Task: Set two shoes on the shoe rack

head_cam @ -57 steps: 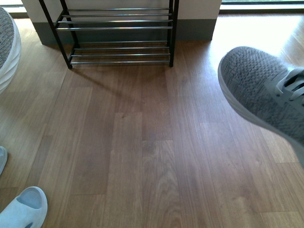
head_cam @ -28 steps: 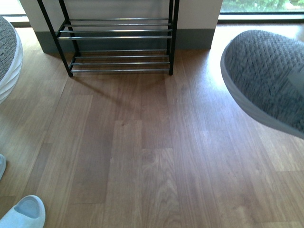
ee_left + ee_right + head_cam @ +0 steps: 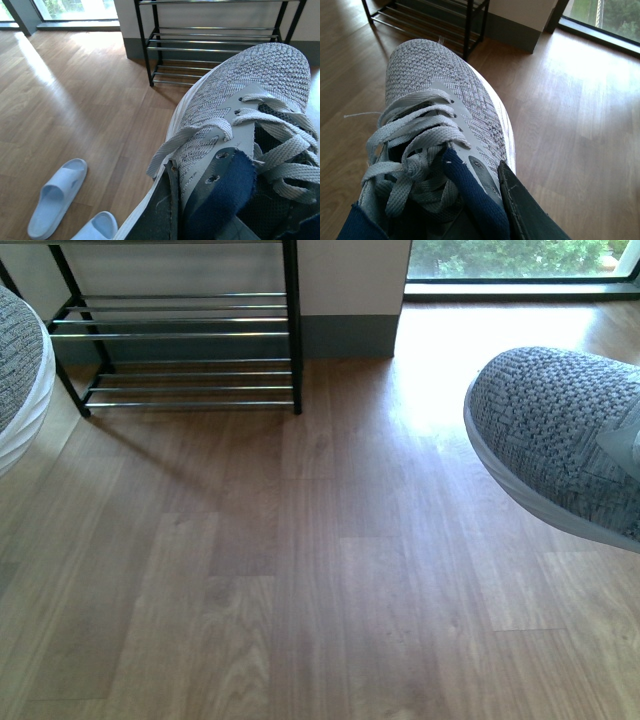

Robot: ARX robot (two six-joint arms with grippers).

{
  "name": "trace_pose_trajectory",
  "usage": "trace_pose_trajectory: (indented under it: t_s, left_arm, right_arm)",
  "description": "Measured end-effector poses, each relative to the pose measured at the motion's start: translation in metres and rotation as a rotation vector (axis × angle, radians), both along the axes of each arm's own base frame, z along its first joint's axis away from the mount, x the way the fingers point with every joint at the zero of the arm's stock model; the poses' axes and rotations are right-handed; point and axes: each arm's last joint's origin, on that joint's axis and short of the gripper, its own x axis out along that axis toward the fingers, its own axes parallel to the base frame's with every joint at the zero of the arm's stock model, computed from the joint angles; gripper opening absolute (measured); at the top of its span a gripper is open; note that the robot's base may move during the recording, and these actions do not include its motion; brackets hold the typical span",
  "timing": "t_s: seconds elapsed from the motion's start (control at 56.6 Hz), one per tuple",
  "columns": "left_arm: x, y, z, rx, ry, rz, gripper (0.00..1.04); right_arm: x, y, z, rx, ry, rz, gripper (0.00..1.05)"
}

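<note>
Both arms hold grey knit sneakers off the floor. In the front view one sneaker [image 3: 14,370] shows at the left edge and the other sneaker's toe [image 3: 560,435] fills the right side. The shoe rack [image 3: 180,335], black frame with chrome rods, stands at the back left against the wall. My left gripper [image 3: 187,202] is shut on the navy collar of its sneaker [image 3: 250,85], whose toe points toward the rack [image 3: 215,42]. My right gripper [image 3: 485,200] is shut on the collar of its sneaker [image 3: 430,70]. Two pale blue slides [image 3: 55,195] lie on the floor.
Wooden floor [image 3: 320,570] stretches from me to the rack. A grey skirting board [image 3: 350,335] runs along the wall beside the rack, and a glass door [image 3: 510,260] with greenery behind it is at the back right.
In the front view the rack has slid left and slightly lower. The pale slide at the lower left has left the frame. The right sneaker sits a little higher than half a second ago.
</note>
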Motion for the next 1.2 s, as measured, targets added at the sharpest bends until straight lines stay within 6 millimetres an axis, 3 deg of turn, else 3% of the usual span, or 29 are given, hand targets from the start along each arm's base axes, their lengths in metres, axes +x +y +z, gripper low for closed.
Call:
trace_pose_trajectory:
  t_s: [1.202]
  left_arm:
    - [0.0001,-0.0003,-0.0002,-0.001,0.002,-0.005,0.02]
  right_arm:
    - [0.0001,-0.0004,-0.0001,-0.001,0.001,-0.005,0.01]
